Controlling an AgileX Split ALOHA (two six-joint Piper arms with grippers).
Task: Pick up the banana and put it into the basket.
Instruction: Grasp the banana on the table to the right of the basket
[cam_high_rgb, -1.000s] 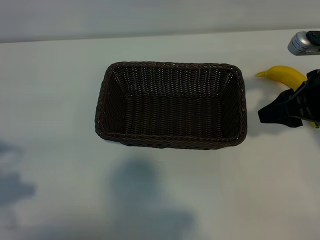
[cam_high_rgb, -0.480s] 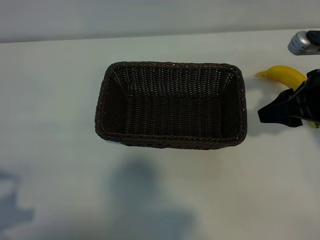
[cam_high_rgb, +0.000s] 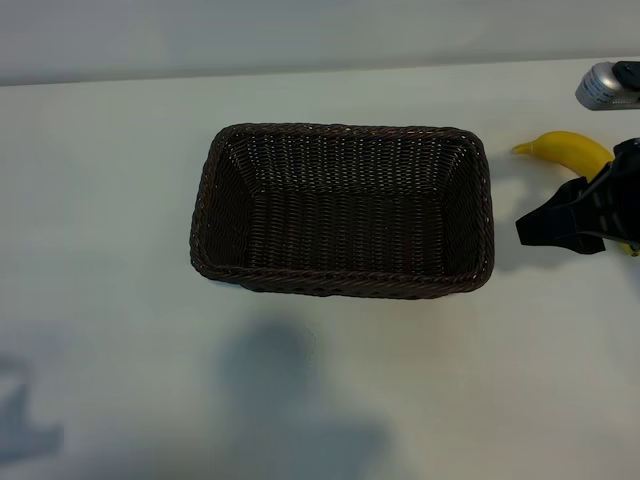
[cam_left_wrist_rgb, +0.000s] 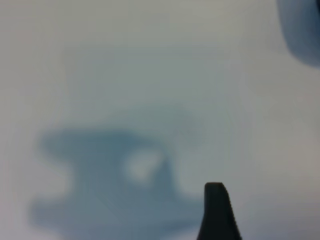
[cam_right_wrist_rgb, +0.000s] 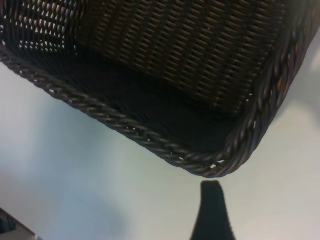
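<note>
The dark brown wicker basket (cam_high_rgb: 342, 210) stands empty at the table's middle. To its right lies the yellow banana (cam_high_rgb: 570, 152), stem end toward the basket, its right part hidden under my right gripper (cam_high_rgb: 548, 225). That black gripper hovers over the banana and points at the basket, open and empty. In the right wrist view one finger (cam_right_wrist_rgb: 212, 210) shows just short of a basket corner (cam_right_wrist_rgb: 220, 165). The left arm is outside the exterior view. Its wrist view shows a single finger (cam_left_wrist_rgb: 216, 210) over bare table, with the gripper open and holding nothing.
My right arm's silver and black wrist camera shows at the far right edge of the exterior view. The white table (cam_high_rgb: 120, 180) runs wide to the left of the basket and in front of it. Soft arm shadows (cam_high_rgb: 300, 400) lie on the near part.
The shadow at the near left has slid toward the table's near edge. The right gripper, the banana and the basket have stayed where they were.
</note>
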